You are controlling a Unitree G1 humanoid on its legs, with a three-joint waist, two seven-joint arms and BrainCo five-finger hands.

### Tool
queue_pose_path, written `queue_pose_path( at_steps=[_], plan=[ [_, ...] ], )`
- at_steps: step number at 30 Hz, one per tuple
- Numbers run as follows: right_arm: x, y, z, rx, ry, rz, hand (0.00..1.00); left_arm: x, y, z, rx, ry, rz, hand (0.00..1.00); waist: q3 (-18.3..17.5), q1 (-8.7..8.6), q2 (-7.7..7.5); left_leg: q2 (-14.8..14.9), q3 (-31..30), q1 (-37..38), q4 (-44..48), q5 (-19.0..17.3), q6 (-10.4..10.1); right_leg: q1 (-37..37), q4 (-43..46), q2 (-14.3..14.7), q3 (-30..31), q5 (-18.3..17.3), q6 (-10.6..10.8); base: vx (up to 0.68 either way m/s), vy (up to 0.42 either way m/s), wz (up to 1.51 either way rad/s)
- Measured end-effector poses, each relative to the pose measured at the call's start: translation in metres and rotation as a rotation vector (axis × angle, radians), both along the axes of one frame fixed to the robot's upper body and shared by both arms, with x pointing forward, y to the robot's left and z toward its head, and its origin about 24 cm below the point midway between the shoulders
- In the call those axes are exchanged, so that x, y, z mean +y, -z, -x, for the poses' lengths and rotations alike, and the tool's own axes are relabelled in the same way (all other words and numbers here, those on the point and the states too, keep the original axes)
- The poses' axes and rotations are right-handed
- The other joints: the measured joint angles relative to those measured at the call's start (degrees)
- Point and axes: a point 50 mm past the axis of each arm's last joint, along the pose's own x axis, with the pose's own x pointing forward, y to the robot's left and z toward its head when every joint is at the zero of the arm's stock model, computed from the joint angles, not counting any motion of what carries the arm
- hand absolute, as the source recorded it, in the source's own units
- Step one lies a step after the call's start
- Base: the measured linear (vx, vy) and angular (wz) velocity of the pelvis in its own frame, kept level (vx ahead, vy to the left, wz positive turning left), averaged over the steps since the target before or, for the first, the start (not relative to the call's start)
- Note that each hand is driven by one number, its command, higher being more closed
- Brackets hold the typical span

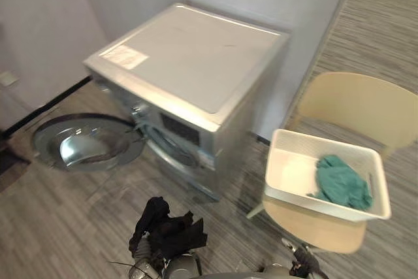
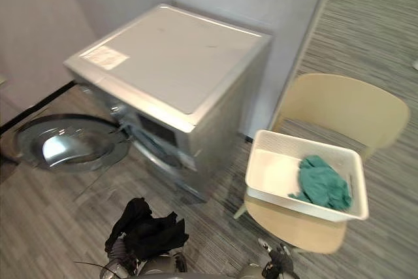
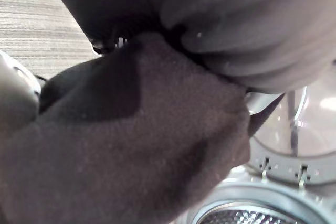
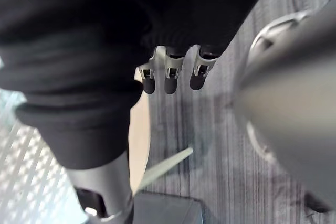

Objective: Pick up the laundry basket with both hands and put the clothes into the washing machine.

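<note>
A silver washing machine (image 1: pixel 189 63) stands against pale grey walls (image 1: pixel 39 24) on a grey wood-grain floor (image 1: pixel 65 227), its round door (image 1: pixel 85 142) swung open at the left of the frame. At right, a white laundry basket (image 1: pixel 290 174) rests on a beige chair (image 1: pixel 366 106), a green cloth (image 1: pixel 343 182) inside. At bottom centre, a black garment (image 1: pixel 166 230) bunches over the left hand (image 3: pixel 252 30), which grips it. The right hand (image 4: pixel 170 74) hangs with fingers straight, touching nothing.
</note>
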Motion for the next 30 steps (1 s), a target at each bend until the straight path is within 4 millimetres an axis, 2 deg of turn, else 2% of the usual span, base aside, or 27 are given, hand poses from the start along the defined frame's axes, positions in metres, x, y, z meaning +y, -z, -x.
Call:
queue_pose_path(
  at_steps=[1, 2, 3, 4, 5, 6, 9, 13, 15, 16, 17, 18, 19, 20, 21, 22, 23, 24, 25, 26, 27, 28, 29, 30],
  plan=[
    [-0.002, 0.001, 0.003, 0.007, 0.026, -0.001, 0.0, 0.0, 0.001, 0.001, 0.009, -0.008, 0.005, 1.0, -0.2, -0.14, 0.36, 4.7, 3.3, 0.5, -0.2, 1.4, 1.4, 1.2, 0.7, -1.3, -2.4, 0.4, 0.7, 0.0, 0.333, 1.2],
    [-0.005, 0.001, 0.005, 0.007, 0.045, 0.002, 0.0, -0.001, 0.003, 0.004, 0.021, -0.009, 0.01, 1.0, -0.7, -0.49, 0.77, 6.6, 4.8, 0.9, -2.0, 3.3, 1.7, 1.8, 1.0, -1.8, -3.7, 0.7, 1.3, 0.03, 0.335, 1.27],
    [-0.009, 0.003, 0.009, 0.032, 0.084, -0.006, 0.0, -0.004, 0.005, 0.006, 0.042, -0.008, 0.021, 1.0, -1.5, -1.56, 0.67, 4.3, 6.9, 1.4, -4.6, 3.8, -2.6, 2.1, 0.2, -3.5, -5.5, 1.8, 3.0, 0.05, 0.437, 1.25],
    [0.0, 0.009, 0.018, 0.076, 0.098, -0.042, 0.0, 0.003, 0.006, 0.006, 0.059, 0.016, -0.001, 1.0, -2.2, -1.89, -0.31, 0.9, 6.2, 0.9, -8.3, 5.0, -4.7, 3.0, -5.4, -2.8, -4.5, 2.7, 2.9, 0.04, 0.337, 1.17],
    [0.003, 0.011, 0.023, 0.098, 0.101, -0.059, 0.0, 0.007, 0.006, 0.007, 0.069, 0.031, -0.014, 1.0, -2.5, -1.93, -0.85, -0.5, 5.4, 0.9, -10.3, 5.4, -5.3, 3.9, -8.7, -1.9, -4.3, 3.8, 3.0, 0.05, 0.353, 0.97],
    [0.005, 0.014, 0.028, 0.128, 0.115, -0.074, 0.0, 0.012, 0.008, 0.01, 0.094, 0.05, -0.026, 1.0, -2.6, -2.09, -0.98, -2.1, 3.7, 0.6, -12.1, 5.5, -5.4, 5.9, -13.8, -0.9, -4.4, 8.4, 3.3, 0.05, 0.212, 0.62],
    [0.002, 0.015, 0.03, 0.14, 0.144, -0.075, 0.0, 0.02, 0.01, 0.021, 0.142, 0.091, -0.053, 1.0, -2.6, -1.29, -0.9, -4.2, 2.6, 1.3, -13.0, 5.9, -5.1, 8.2, -17.6, -1.0, -4.6, 14.5, 3.0, 0.04, 0.245, 0.29],
    [0.003, 0.013, 0.016, 0.117, 0.111, -0.078, 0.0, 0.028, 0.011, 0.032, 0.18, 0.102, -0.074, 1.0, -2.8, -1.16, -0.81, -4.9, 1.7, 0.8, -13.3, 6.1, -4.7, 8.1, -18.1, -1.2, -4.9, 17.0, 3.9, -0.04, 0.077, 0.09],
    [-0.005, 0.011, 0.011, 0.105, 0.094, -0.057, 0.0, 0.018, 0.013, 0.03, 0.173, 0.117, -0.049, 1.0, -2.9, -1.28, 0.46, -6.7, -0.8, -0.7, -13.9, 6.0, -3.8, 7.9, -16.4, -2.7, -6.1, 17.1, 4.2, -0.06, 0.016, 0.5],
    [-0.012, 0.01, 0.012, 0.108, 0.088, -0.038, 0.0, 0.007, 0.015, 0.03, 0.17, 0.127, -0.021, 1.0, -3.0, -1.39, 1.22, -8.2, -2.7, -1.4, -14.4, 5.1, -2.3, 7.0, -12.8, -4.5, -6.7, 17.1, 4.2, -0.03, 0.055, 0.73],
    [-0.017, 0.009, 0.014, 0.112, 0.091, -0.025, 0.0, 0.001, 0.016, 0.029, 0.168, 0.136, -0.009, 1.0, -3.0, -1.42, 1.88, -9.2, -4.0, -1.3, -14.8, 4.7, -1.7, 6.8, -10.1, -5.9, -6.3, 17.1, 4.1, -0.03, 0.137, 1.13],
    [-0.024, 0.008, 0.021, 0.122, 0.098, -0.005, 0.0, -0.007, 0.016, 0.027, 0.166, 0.163, 0.003, 1.0, -3.0, -1.57, 2.35, -11.4, -6.5, -0.9, -15.3, 4.0, -0.8, 5.6, -3.6, -8.3, -2.3, 17.2, -2.0, -0.02, 0.197, 1.12],
    [-0.029, 0.006, 0.023, 0.105, 0.101, 0.015, 0.0, -0.011, 0.016, 0.025, 0.159, 0.178, 0.007, 1.0, -2.9, -1.38, 2.99, -12.1, -7.9, 0.3, -15.9, 3.4, -0.4, 3.1, 1.7, -8.6, 5.1, 19.5, -7.6, -0.01, 0.2, 1.14],
    [-0.029, 0.005, 0.023, 0.093, 0.104, 0.018, 0.0, -0.013, 0.016, 0.027, 0.16, 0.178, 0.01, 1.0, -2.6, -1.43, 3.98, -11.6, -10.0, 1.2, -16.2, 3.2, -0.2, 0.3, 7.0, -6.5, 13.7, 16.8, -5.4, 0.01, 0.137, 0.84],
    [-0.017, 0.006, 0.016, 0.064, 0.11, -0.017, 0.0, -0.004, 0.015, 0.026, 0.157, 0.164, -0.013, 1.0, -2.2, -1.41, 3.05, -11.6, -11.5, 2.3, -17.1, 3.3, 0.4, -3.9, 14.4, -2.2, 20.3, 9.0, -3.0, 0.03, 0.081, 0.75],
    [-0.005, 0.006, 0.01, 0.039, 0.106, -0.048, 0.0, 0.006, 0.011, 0.022, 0.138, 0.145, -0.04, 1.0, -1.8, -1.54, 0.65, -12.2, -12.3, 3.1, -18.2, 3.6, 0.9, -8.0, 19.4, 2.6, 23.6, 4.0, -3.0, 0.04, 0.046, 0.63],
    [0.001, 0.006, 0.009, 0.028, 0.116, -0.067, 0.0, 0.01, 0.01, 0.018, 0.125, 0.14, -0.05, 1.0, -1.5, -1.59, -0.47, -12.4, -12.8, 3.7, -18.6, 3.6, 1.0, -9.6, 20.3, 4.6, 24.4, 2.0, -2.7, 0.05, -0.009, 0.65],
    [0.007, 0.006, 0.007, 0.01, 0.138, -0.089, 0.0, 0.01, 0.007, 0.011, 0.103, 0.141, -0.055, 1.0, -0.9, -1.82, -1.99, -12.5, -13.2, 4.4, -19.2, 3.6, 1.1, -12.1, 20.2, 8.1, 23.2, -0.5, -1.5, 0.04, -0.078, 0.74],
    [0.009, 0.005, 0.006, -0.012, 0.186, -0.109, 0.0, 0.006, 0.006, 0.003, 0.084, 0.145, -0.045, 1.0, -0.6, -2.38, -2.52, -12.5, -13.6, 4.5, -19.6, 3.6, 1.1, -13.4, 17.2, 10.1, 20.3, -1.4, -0.7, 0.04, -0.094, 0.81],
    [0.009, 0.006, 0.008, -0.015, 0.209, -0.12, 0.0, 0.004, 0.005, -0.001, 0.072, 0.148, -0.041, 1.0, -0.6, -2.71, -2.58, -12.6, -13.9, 4.5, -19.8, 3.5, 1.3, -13.8, 14.8, 10.8, 18.9, -1.4, -0.7, 0.07, -0.105, 0.9],
    [0.01, 0.006, 0.009, -0.017, 0.254, -0.137, 0.0, 0.001, 0.004, -0.009, 0.051, 0.153, -0.038, 1.0, -0.9, -3.04, -3.13, -13.3, -14.4, 5.3, -22.0, 3.5, 1.2, -14.2, 7.3, 11.5, 16.6, -1.3, -0.6, 0.1, -0.093, 0.75],
    [0.011, 0.007, 0.011, -0.011, 0.266, -0.146, 0.0, 0.001, 0.002, -0.013, 0.039, 0.152, -0.039, 1.0, -1.5, -3.71, -4.56, -15.8, -14.7, 5.9, -23.6, 3.4, 1.1, -14.1, 1.8, 10.7, 15.6, -1.5, -0.7, 0.13, -0.066, 0.89],
    [0.012, 0.008, 0.013, -0.01, 0.281, -0.151, 0.0, 0.002, -0.002, -0.022, 0.01, 0.143, -0.044, 1.0, -1.8, -4.68, -6.58, -17.4, -14.8, 4.8, -18.5, 2.8, 1.2, -14.4, -0.7, 9.0, 14.4, 1.1, -4.5, 0.08, -0.02, 0.51],
    [0.012, 0.008, 0.013, -0.01, 0.281, -0.151, 0.0, 0.002, -0.002, -0.022, 0.01, 0.143, -0.044, 1.0, -1.8, -4.68, -6.58, -17.4, -14.8, 4.8, -18.5, 2.8, 1.2, -14.4, -0.7, 9.0, 14.4, 1.1, -4.5, 0.04, 0.008, 0.33]
  ],
)
